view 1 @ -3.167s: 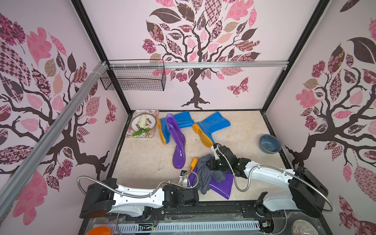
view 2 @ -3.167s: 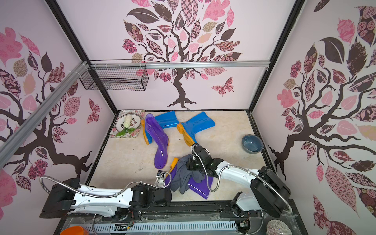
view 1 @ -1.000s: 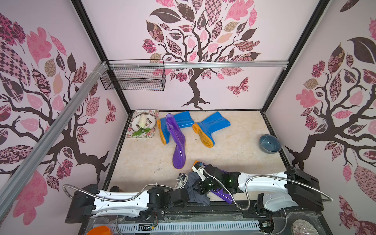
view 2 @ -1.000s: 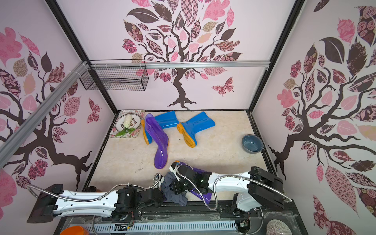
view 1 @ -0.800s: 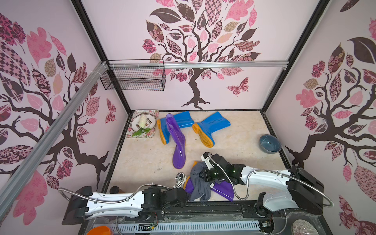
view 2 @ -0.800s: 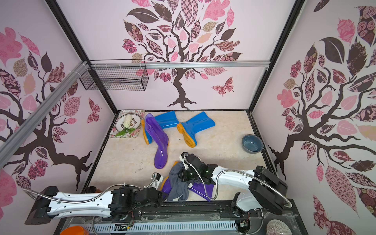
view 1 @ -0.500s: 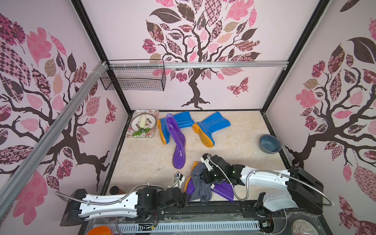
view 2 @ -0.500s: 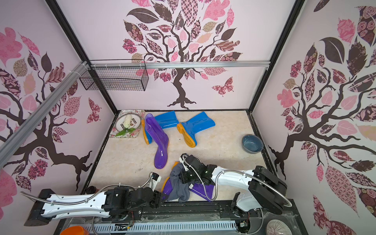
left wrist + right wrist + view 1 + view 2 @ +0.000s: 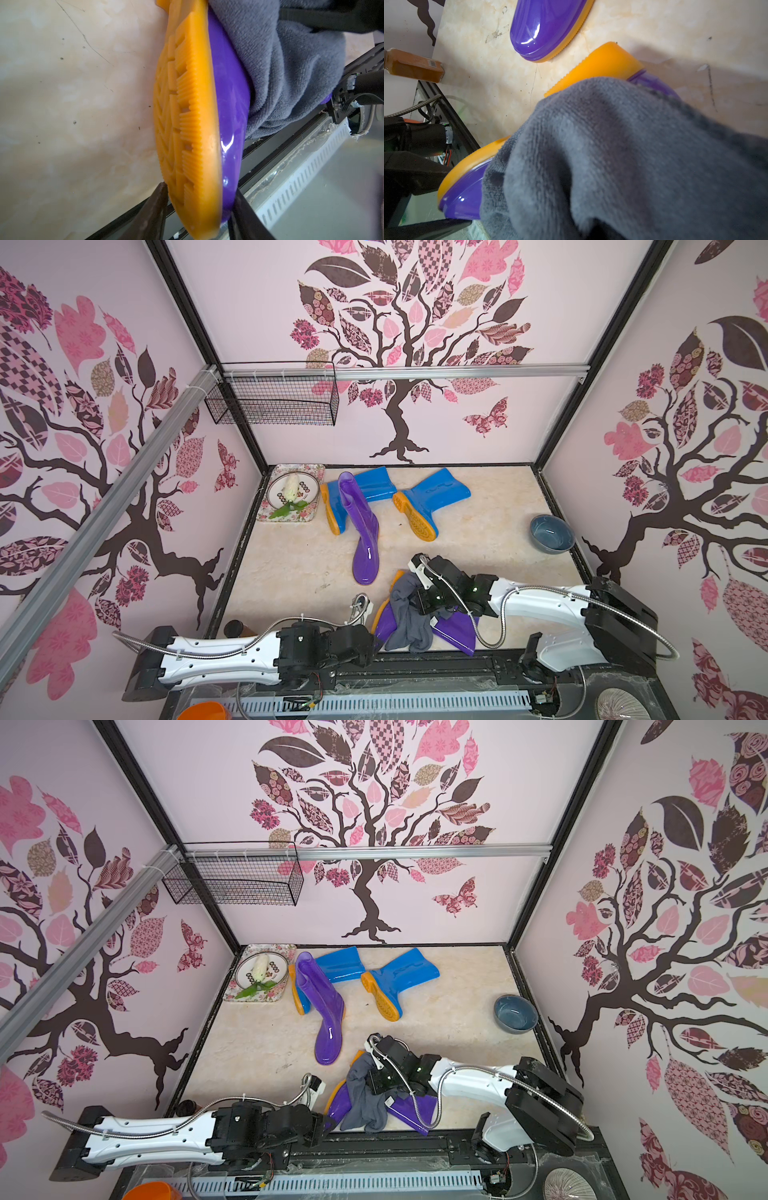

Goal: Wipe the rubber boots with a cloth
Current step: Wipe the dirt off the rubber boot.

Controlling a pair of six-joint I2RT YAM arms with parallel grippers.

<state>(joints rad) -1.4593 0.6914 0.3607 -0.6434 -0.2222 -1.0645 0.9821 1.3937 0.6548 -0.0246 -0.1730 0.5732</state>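
A purple boot (image 9: 457, 630) (image 9: 411, 1110) lies on its side at the table's front edge, orange sole (image 9: 187, 116) facing left. My left gripper (image 9: 374, 639) (image 9: 200, 199) is shut on its toe, one finger on the sole and one on the purple upper. The grey-blue cloth (image 9: 409, 622) (image 9: 365, 1102) (image 9: 623, 162) drapes over the boot's middle. My right gripper (image 9: 419, 599) (image 9: 374, 1077) is shut on the cloth, its fingers buried in the folds. A second purple boot (image 9: 365, 539) and two blue boots (image 9: 365, 489) (image 9: 432, 497) lie farther back.
A grey-blue bowl (image 9: 552, 533) sits at the right edge. A floral tray (image 9: 309, 510) with a plate is at the back left, under a wire basket (image 9: 274, 402). A brown bottle (image 9: 413, 66) stands at the front left corner beside the black rail.
My right gripper carried the cloth along the near boot, away from the front edge, then held there. My left jaws widened and closed in again on the toe.
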